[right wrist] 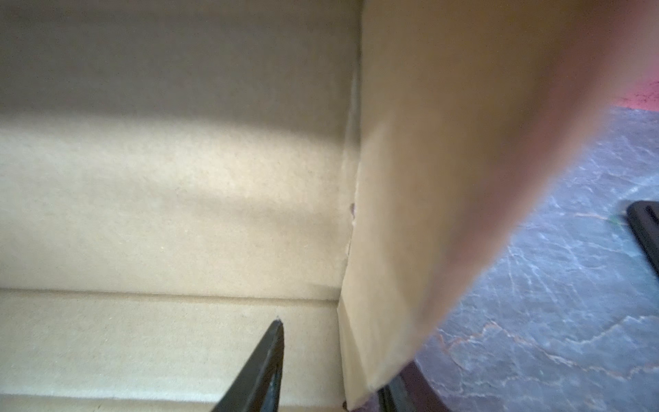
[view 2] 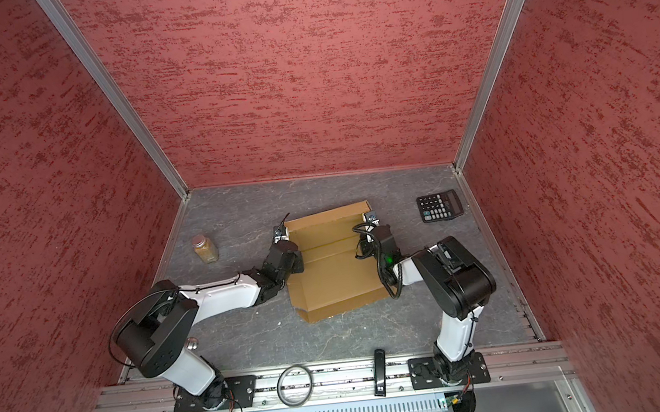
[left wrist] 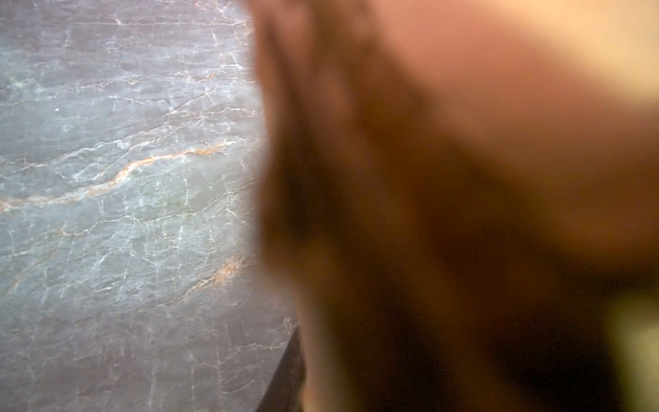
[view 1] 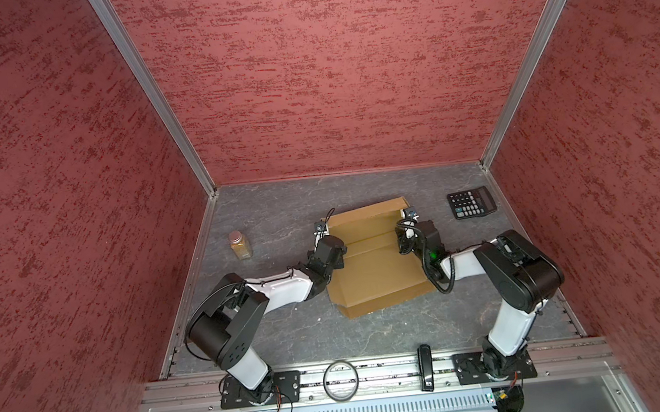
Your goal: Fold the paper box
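Sitting mid-table, the paper box (view 1: 371,261) lay on the grey marbled table (view 1: 270,209). It was partly formed in both top views. Its far panel stood up, and a broad panel stretched toward the robot's side with a narrow flap bent along the near edge.

Both arms were reaching in at the far end, one on each side. The left gripper (view 1: 321,233) was at the box's far left corner, right up against the cardboard. The left wrist view was swamped by a brown blur of cardboard close to the lens, and only a sliver of a dark finger (left wrist: 287,371) showed at the edge. I couldn't tell whether those jaws were apart or together.

The right gripper (view 1: 408,220) was at the far right side, and its wrist view was much clearer. An inner finger (right wrist: 265,364) was inside the box over the floor panel, and its partner was outside, low beside the wall. The upright side wall (right wrist: 410,178) stood between them. So the jaws were apart, straddling that wall, with the inner one clear of it.

Near the far right corner, the black calculator (view 1: 471,202) sat well apart from the box. A jar (view 1: 240,245) stood well off to the left.
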`<act>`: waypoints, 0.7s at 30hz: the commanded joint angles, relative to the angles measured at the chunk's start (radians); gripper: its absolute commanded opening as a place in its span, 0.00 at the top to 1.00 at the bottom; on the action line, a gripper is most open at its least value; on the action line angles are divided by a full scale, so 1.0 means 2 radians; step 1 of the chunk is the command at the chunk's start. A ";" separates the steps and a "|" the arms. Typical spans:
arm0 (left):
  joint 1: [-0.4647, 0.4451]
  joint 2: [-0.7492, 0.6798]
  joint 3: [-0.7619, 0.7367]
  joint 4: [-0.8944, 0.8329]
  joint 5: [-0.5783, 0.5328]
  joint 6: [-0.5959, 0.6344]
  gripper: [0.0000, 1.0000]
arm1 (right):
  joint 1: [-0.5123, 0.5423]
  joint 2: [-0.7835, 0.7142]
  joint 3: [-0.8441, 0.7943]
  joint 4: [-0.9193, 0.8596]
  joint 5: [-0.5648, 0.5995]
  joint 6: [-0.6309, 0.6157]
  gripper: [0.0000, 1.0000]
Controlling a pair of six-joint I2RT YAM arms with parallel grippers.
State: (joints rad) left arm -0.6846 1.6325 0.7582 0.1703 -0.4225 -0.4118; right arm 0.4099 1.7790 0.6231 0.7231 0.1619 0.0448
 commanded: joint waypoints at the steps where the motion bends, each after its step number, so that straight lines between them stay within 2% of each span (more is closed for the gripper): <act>1: -0.003 0.007 0.013 -0.009 0.009 0.001 0.76 | 0.005 -0.018 -0.008 0.016 0.012 0.007 0.58; 8: -0.003 0.011 0.018 -0.015 0.008 0.000 0.71 | 0.005 -0.019 -0.008 0.019 0.015 0.007 0.58; 10: -0.003 0.011 0.019 -0.016 0.003 -0.001 0.71 | 0.005 -0.019 -0.009 0.022 0.015 0.006 0.61; 21: 0.006 0.039 0.034 -0.033 -0.004 -0.011 0.85 | 0.005 -0.020 -0.008 0.025 0.008 0.006 0.79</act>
State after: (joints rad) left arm -0.6754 1.6791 0.8127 0.1379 -0.4484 -0.4217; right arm 0.4095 1.7687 0.6178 0.7357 0.1883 0.0486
